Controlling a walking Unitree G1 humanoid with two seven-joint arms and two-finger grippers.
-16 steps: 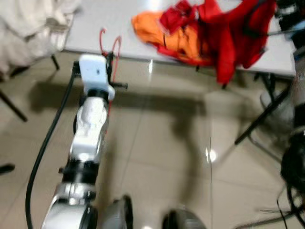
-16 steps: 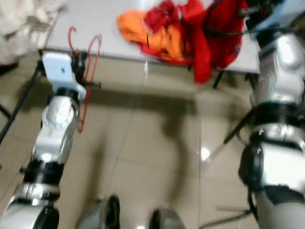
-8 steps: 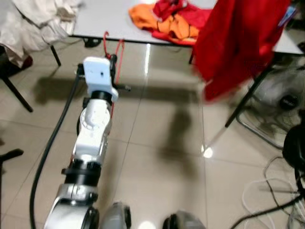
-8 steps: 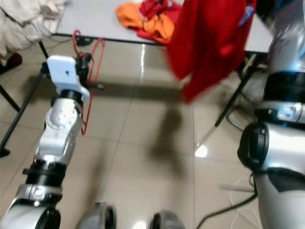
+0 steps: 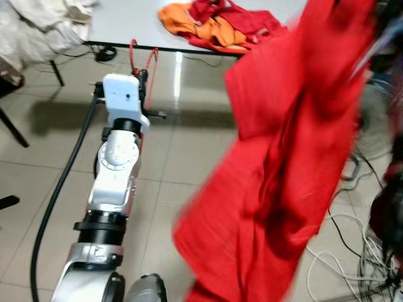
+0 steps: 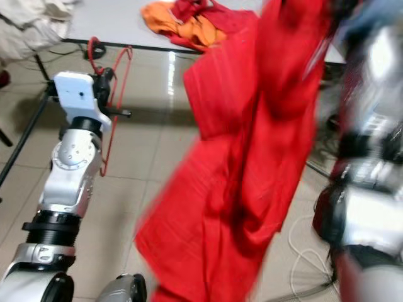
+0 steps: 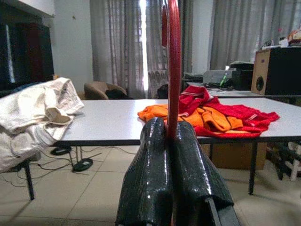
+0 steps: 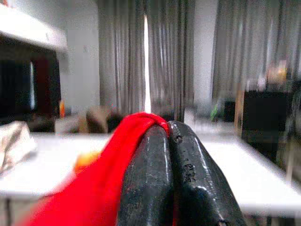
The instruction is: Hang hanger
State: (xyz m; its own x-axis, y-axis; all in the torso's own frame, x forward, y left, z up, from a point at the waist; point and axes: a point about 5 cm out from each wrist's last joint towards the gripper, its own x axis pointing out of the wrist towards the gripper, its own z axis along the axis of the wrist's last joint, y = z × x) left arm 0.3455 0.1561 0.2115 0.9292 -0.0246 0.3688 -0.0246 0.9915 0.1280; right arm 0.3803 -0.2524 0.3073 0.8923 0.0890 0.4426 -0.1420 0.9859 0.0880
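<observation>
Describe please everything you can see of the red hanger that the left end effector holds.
The red hanger is thin, plastic-looking, with a curved hook at the top near the white table edge. It hangs roughly upright beside the left arm, above the tiled floor. The left end effector is shut on one of its bars, fingers pressed on both sides. Nothing hangs on it.

There was one red hanger point(image 6: 113, 94), one big red garment point(image 5: 289, 176) hanging in the air, one pile of red and orange clothes point(image 7: 207, 115) on the one table point(image 7: 108, 125), and one heap of white cloth point(image 7: 33, 110). Two grippers showed, left point(image 7: 167, 136) and right point(image 8: 167, 136).
</observation>
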